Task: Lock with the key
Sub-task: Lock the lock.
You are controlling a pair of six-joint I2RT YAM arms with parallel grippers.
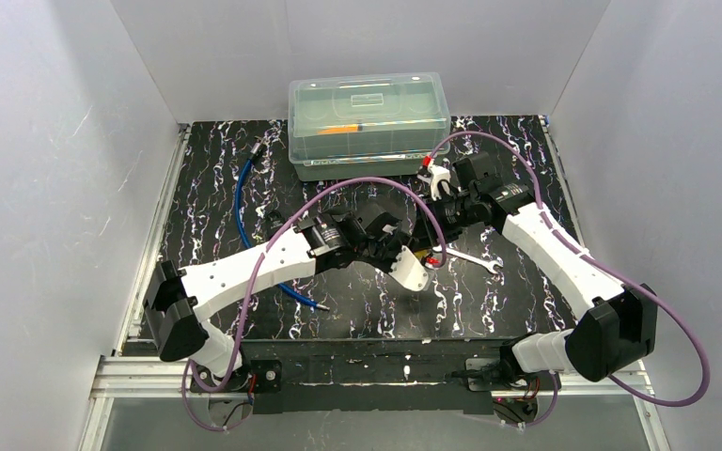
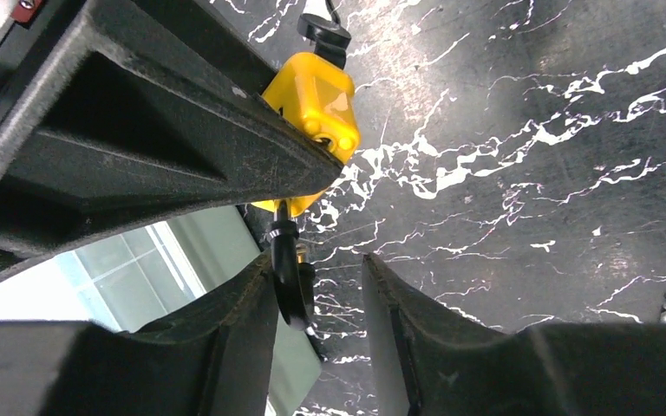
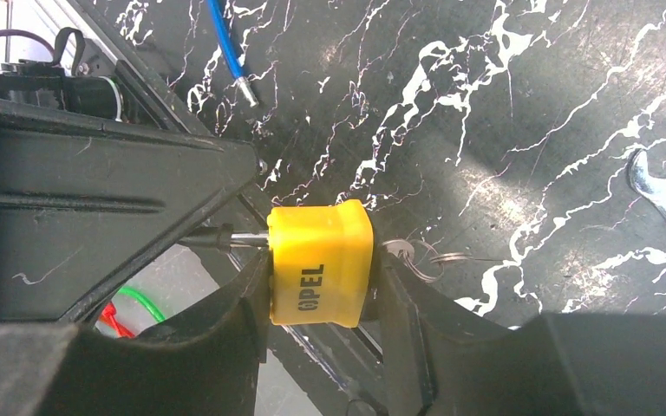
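My right gripper is shut on the small yellow padlock and holds it above the black marbled table. The silvery key, on its thin rings, shows at the padlock's right side, partly hidden behind my finger. The padlock's black-sleeved shackle sticks out on the left. In the left wrist view the padlock hangs under the right gripper's finger. The shackle reaches down between my left gripper's open fingers, against one finger and apart from the other. In the top view both grippers meet mid-table.
A clear lidded plastic box stands at the back. A blue cable lies on the left and shows in the right wrist view. A silver open-ended wrench lies just right of the grippers. White walls enclose the table.
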